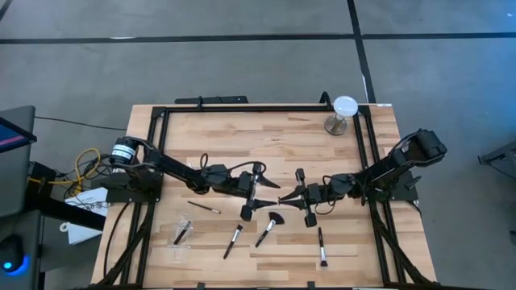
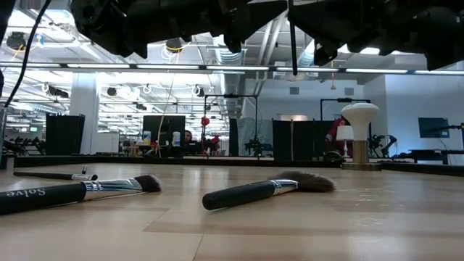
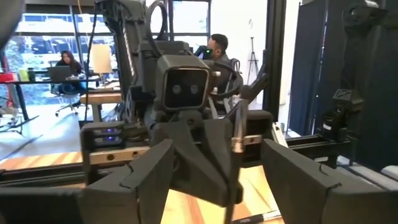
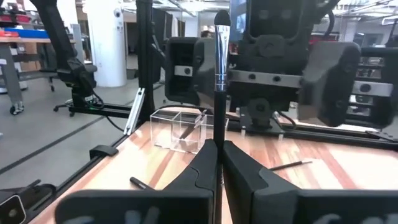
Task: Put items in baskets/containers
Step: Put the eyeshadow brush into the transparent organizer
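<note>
Mid-table handover. The right claw [image 1: 289, 196] is clenched on a slim brush [image 4: 220, 74], held upright off the table [image 1: 242, 129]; the left claw [image 1: 262, 188] faces it, fingers spread, grasping nothing. We judge one brush is passing between arms. Next: carry it toward 8 o'clock, where the clear tray [image 4: 180, 127] sits (one brush inside already), and drop it lengthwise. Other brushes [image 1: 233, 240] lie loose toward 6 o'clock. Pale wood surface; open office behind, people seated at desks.

The wooden table [image 1: 266, 161] is seen from directly overhead and, level, from its surface. Each wrist view is aimed closely at the opposite arm. The white disc lamp [image 1: 344, 107] is shared by both fixed views.
</note>
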`<action>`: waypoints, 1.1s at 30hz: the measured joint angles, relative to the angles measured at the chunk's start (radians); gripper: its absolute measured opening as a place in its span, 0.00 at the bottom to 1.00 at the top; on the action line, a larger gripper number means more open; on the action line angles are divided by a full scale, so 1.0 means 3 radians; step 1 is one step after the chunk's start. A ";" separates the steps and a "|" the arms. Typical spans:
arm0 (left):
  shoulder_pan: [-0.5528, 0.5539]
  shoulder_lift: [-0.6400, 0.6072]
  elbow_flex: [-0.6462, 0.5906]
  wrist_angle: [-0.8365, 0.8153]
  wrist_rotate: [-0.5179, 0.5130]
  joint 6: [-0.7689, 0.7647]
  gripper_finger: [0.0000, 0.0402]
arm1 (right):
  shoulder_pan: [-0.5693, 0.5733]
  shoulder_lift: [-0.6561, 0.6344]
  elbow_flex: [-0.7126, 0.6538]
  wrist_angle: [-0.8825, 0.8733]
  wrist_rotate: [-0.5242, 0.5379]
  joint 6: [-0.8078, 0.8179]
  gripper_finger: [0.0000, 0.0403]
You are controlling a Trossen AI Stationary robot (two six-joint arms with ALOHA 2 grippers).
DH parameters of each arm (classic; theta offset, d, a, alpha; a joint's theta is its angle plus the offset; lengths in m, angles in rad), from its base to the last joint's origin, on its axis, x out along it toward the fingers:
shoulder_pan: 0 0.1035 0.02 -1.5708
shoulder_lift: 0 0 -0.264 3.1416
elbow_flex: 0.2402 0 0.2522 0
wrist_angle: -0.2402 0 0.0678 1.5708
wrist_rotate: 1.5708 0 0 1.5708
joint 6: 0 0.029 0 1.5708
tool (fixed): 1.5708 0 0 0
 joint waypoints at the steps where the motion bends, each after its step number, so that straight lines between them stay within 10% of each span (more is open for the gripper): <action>1: -0.0012 0.0000 0.0000 0.0000 0.0000 -0.0034 0.59 | 0.0000 -0.0001 0.0000 0.0001 0.0001 0.0000 0.02; 33: -0.0131 0.0024 0.0137 -0.0277 -0.0230 -0.0025 0.42 | 0.0008 -0.0002 0.0000 0.0033 0.0035 0.0059 0.02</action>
